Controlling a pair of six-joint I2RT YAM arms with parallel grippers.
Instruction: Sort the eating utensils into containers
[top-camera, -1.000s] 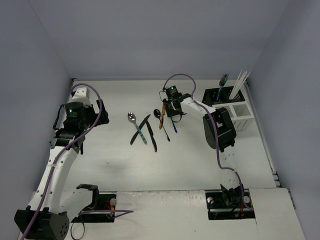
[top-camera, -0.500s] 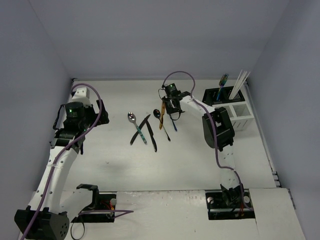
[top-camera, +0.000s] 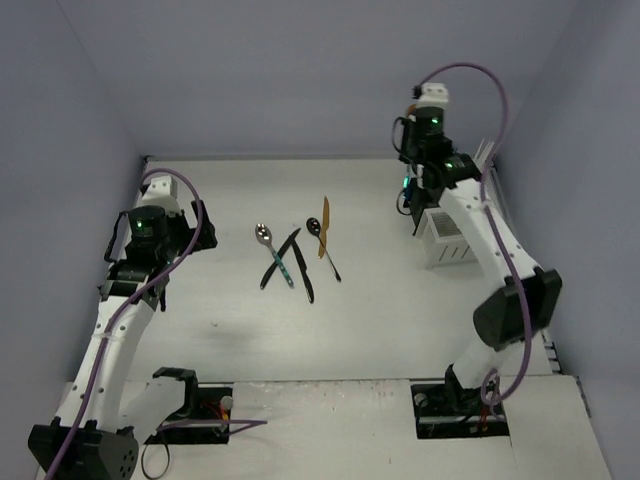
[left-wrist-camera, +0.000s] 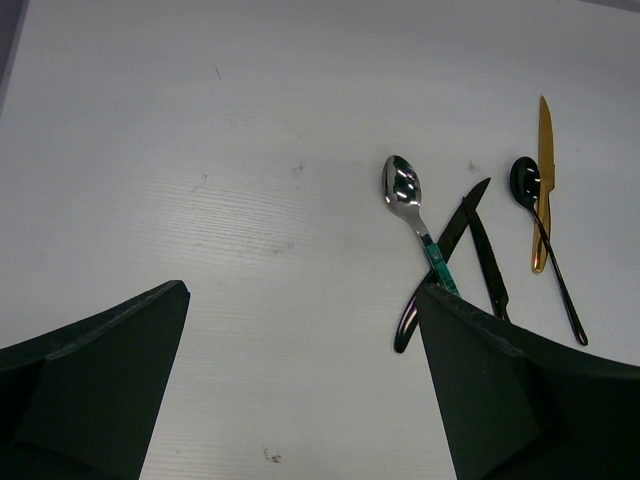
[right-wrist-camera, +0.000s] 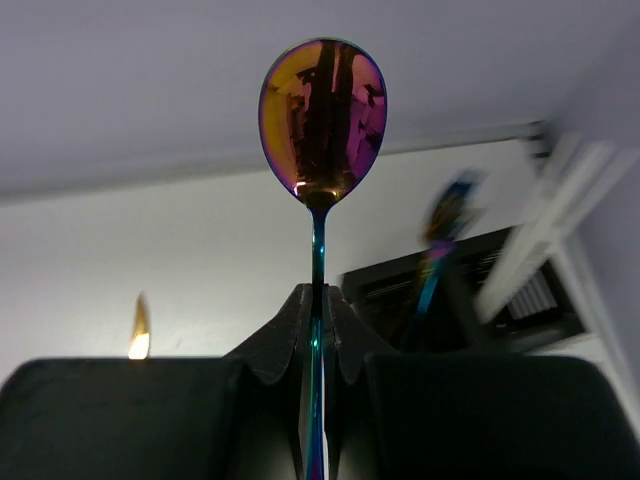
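My right gripper (right-wrist-camera: 317, 290) is shut on the thin teal handle of an iridescent spoon (right-wrist-camera: 322, 110), whose purple-gold bowl stands upright above the fingertips. In the top view the right arm is raised at the back right, over the white container (top-camera: 447, 240). The black container (right-wrist-camera: 470, 290) shows blurred behind the spoon, with an iridescent utensil (right-wrist-camera: 440, 240) in it. On the table lie a silver spoon with a teal handle (left-wrist-camera: 403, 186), two black knives (left-wrist-camera: 455, 230), a black spoon (left-wrist-camera: 526, 180) and a gold knife (left-wrist-camera: 543, 160). My left gripper (left-wrist-camera: 300, 290) hangs open above bare table, left of them.
White sticks (right-wrist-camera: 545, 230) lean out of the containers at the right. Grey walls close in the table on the left, back and right. The right arm (top-camera: 500, 260) arches high along the right side.
The right arm has lifted the iridescent spoon out of the utensil group and swung up and right to the containers. The left arm has not moved.
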